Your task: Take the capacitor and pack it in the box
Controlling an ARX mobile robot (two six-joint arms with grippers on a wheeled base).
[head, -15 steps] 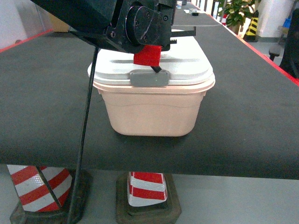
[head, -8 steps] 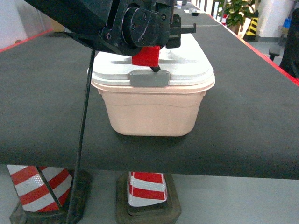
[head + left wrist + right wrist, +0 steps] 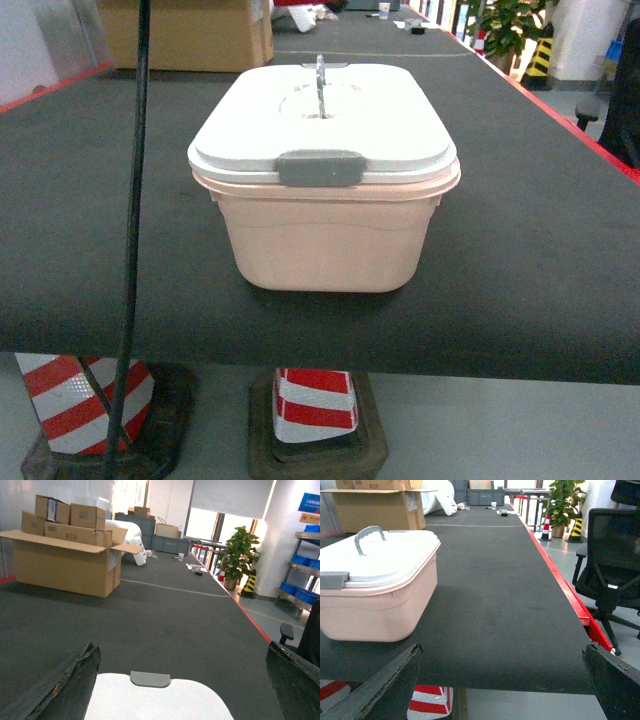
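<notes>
The box (image 3: pixel 325 215) sat near the front edge of the black-matted table (image 3: pixel 540 240), at the middle of the head view. Its white lid (image 3: pixel 380 125) was seated on the pale pink tub, the grey front clasp (image 3: pixel 320 168) lay flat against the rim, and the grey handle (image 3: pixel 320 85) stood upright on top. No capacitor could be made out in any view.

Neither arm showed in the head view; only a black cable (image 3: pixel 133 230) hung down at about 9 o'clock from the box.

In the left wrist view the left gripper (image 3: pixel 180 690) had its two dark fingers (image 3: pixel 70 687) spread wide at the lower corners of the picture, nothing between them but the lid below, with one grey clasp (image 3: pixel 150 678) at 12 o'clock on the visible strip of lid. The open brown cardboard carton (image 3: pixel 65 565), with smaller cartons stacked on it, stood on the table at 10 o'clock, and a potted plant (image 3: pixel 239 555) stood beyond the table at 1 o'clock.

In the right wrist view the right gripper (image 3: pixel 502 690) was likewise spread wide and empty, low in front of the table's edge. The box lay at 10 o'clock from it, well apart. A black office chair (image 3: pixel 612 560) stood off the table at 2 o'clock. Red-and-white striped cones (image 3: pixel 315 405) stood on the floor beneath the table.
</notes>
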